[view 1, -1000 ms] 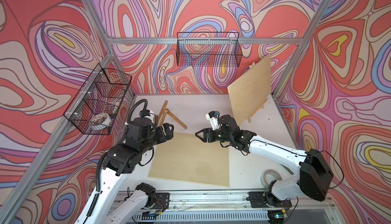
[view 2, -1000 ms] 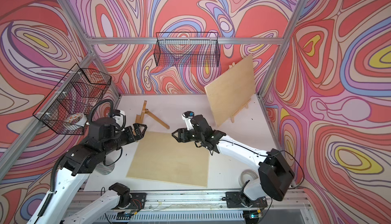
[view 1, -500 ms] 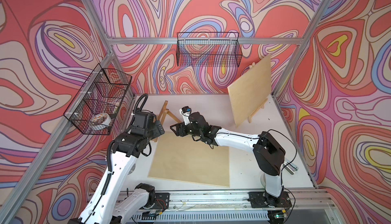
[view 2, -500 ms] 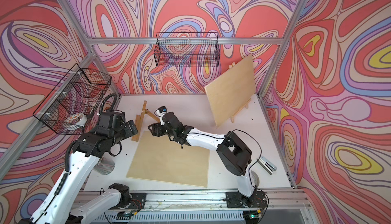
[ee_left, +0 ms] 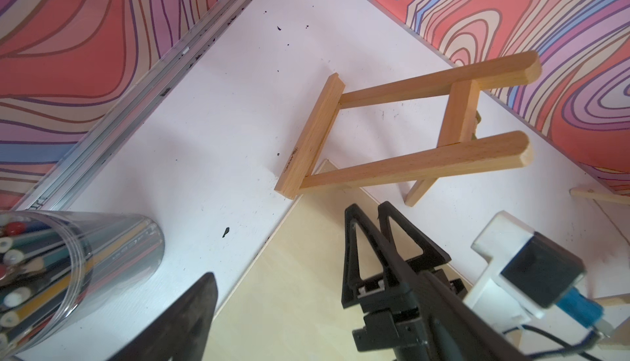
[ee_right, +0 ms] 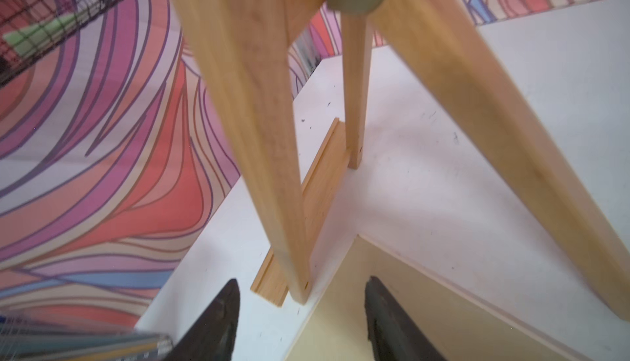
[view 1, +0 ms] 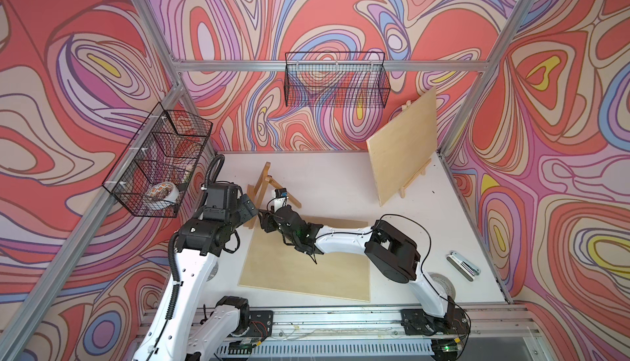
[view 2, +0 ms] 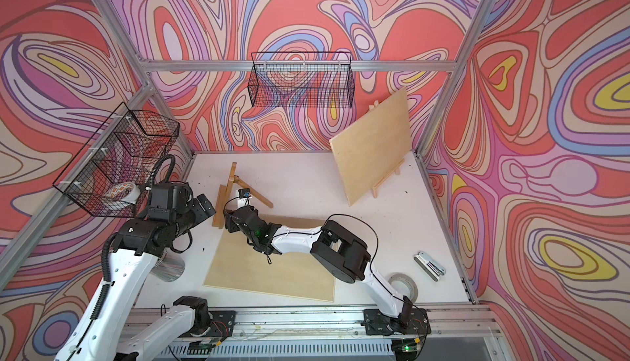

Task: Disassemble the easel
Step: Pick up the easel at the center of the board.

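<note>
Small wooden A-frame easel (view 1: 262, 182) left of centre in both top views, legs splayed, gaps between legs open. Left gripper (view 1: 251, 208) and right gripper (view 1: 265, 220), jaws apart on both, crowd its near foot; little room between. Flat pale plywood board (view 1: 306, 264) lies low under right arm. Clear plastic cup of coloured pencils (view 2: 168, 269) just beside left arm, lower left. Bare white table (view 1: 334, 178) centre back free. Upright plywood panel (view 1: 404, 144) blocks upper right; black wire basket (view 1: 160, 161) overhangs left edge.

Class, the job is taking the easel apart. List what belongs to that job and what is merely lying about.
Job: bare easel, left gripper, right gripper.
Lying about: pencil cup, tape roll, folding tool, back basket, side basket.
</note>
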Controlling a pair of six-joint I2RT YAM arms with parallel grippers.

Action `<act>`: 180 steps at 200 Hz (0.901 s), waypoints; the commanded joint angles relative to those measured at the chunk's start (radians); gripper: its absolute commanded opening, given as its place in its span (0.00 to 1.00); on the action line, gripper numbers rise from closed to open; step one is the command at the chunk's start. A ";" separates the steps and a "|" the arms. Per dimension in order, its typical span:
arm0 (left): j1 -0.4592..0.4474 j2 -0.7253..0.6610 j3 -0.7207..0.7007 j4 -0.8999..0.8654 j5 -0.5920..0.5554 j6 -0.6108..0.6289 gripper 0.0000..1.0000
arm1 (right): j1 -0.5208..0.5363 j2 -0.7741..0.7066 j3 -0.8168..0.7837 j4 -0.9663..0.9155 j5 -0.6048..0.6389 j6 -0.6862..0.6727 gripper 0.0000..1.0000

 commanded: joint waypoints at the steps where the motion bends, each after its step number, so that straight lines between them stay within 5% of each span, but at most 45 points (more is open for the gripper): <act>1: 0.008 -0.014 -0.006 -0.007 0.004 -0.027 0.93 | 0.001 0.047 0.076 0.072 0.082 -0.038 0.56; 42: 0.008 -0.014 -0.003 -0.012 0.008 -0.029 0.93 | 0.001 0.110 0.123 0.145 0.080 -0.048 0.53; 160: 0.008 -0.004 0.002 -0.012 0.038 -0.029 0.92 | -0.022 0.143 0.215 0.181 0.127 -0.110 0.00; 180: 0.008 -0.004 0.002 -0.011 0.042 -0.027 0.92 | -0.034 0.091 0.165 0.196 0.109 -0.080 0.00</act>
